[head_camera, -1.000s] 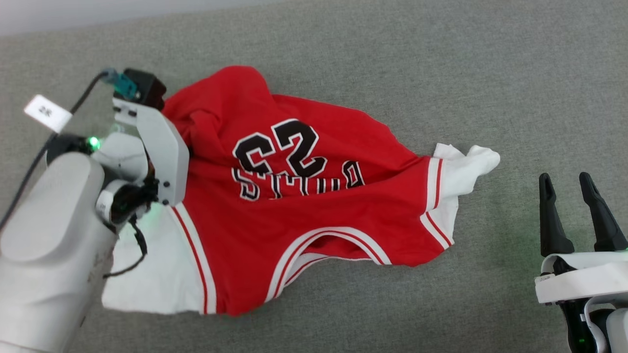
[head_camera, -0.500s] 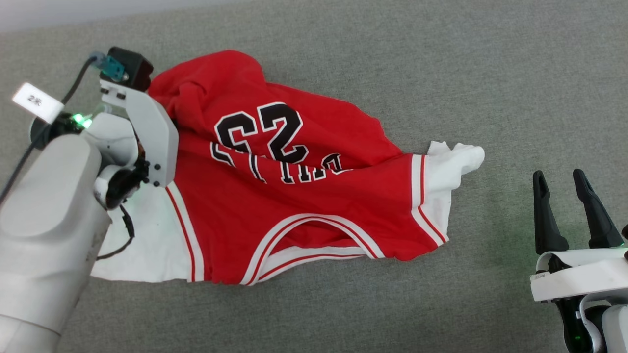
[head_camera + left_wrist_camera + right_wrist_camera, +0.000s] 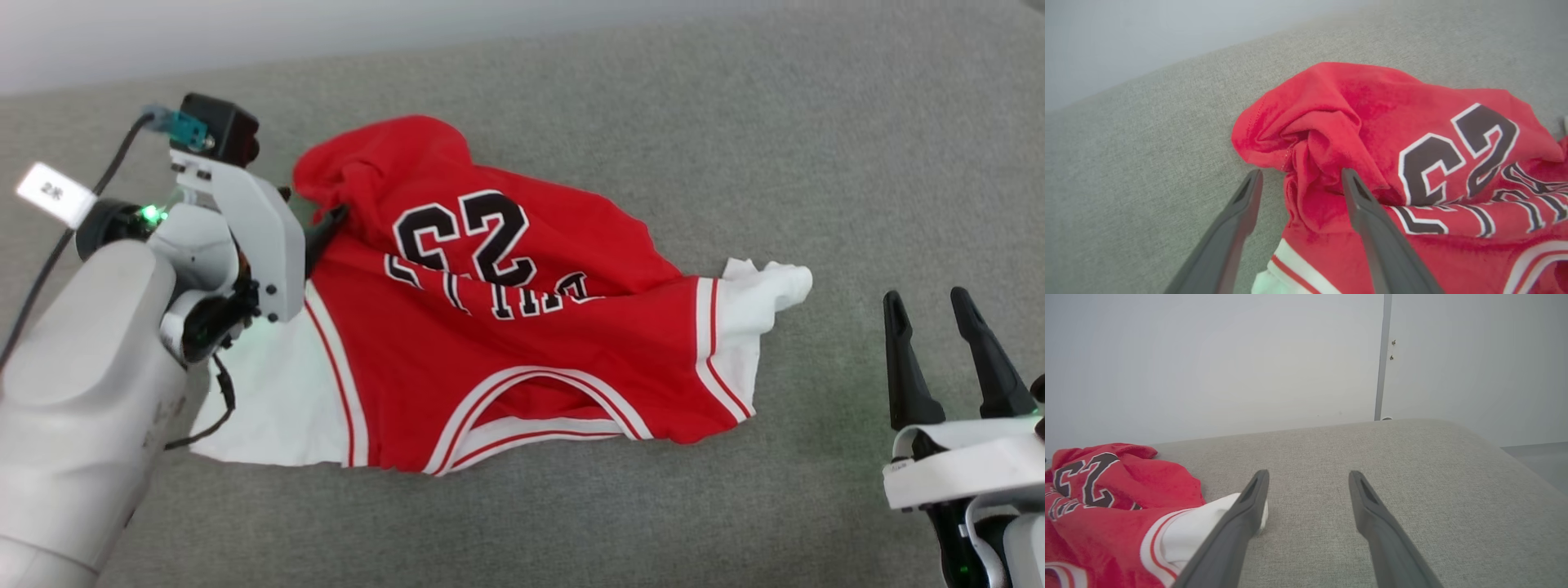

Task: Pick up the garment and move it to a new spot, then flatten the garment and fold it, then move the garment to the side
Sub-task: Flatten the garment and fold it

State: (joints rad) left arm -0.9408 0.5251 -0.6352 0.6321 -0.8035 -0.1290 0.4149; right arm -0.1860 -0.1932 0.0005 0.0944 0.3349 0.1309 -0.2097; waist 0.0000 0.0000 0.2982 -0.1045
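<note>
Grey woven-fabric surface (image 3: pixel 735 122) under even light, plain pale wall (image 3: pixel 1208 355) behind, dark vertical seam (image 3: pixel 1382 355) right of centre.

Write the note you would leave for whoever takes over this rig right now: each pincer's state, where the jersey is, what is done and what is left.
Left pincer: open, its fingers on either side of a bunched red fold at the garment's far-left corner, not clamping it.
Right pincer: open and empty, over the grey surface to the right of the garment.
Garment: lying on the grey surface, lettering up, collar toward the robot, wrinkled and bunched.
Done: garment is set down, and neither pincer grips it.
Left: flatten it, fold it, move it to the side.
</note>
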